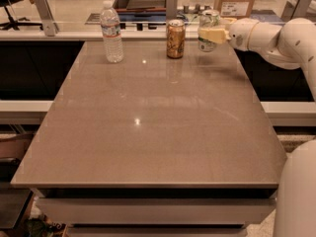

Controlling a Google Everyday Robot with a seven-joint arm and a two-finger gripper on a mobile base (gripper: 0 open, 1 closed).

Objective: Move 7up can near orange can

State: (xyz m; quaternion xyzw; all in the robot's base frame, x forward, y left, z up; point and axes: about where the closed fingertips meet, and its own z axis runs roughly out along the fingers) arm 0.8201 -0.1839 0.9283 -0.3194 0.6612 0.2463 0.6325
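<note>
White arm (276,33) reaches leftward, far right; end effector (211,34) clasps 7up can (208,46).

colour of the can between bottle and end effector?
The orange can: orange-brown, dark lettering, silver top (camera view). The end effector, far right, holds the 7up can.

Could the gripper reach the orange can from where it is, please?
Probably yes: the gripper, shut on the 7up can, hangs close beside the orange can, with only bare table between them.

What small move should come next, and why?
Probably ease the 7up can closer to the orange can before lowering it: the gripper, shut on it near the table's far edge, holds it beside that can with a gap between them.
</note>
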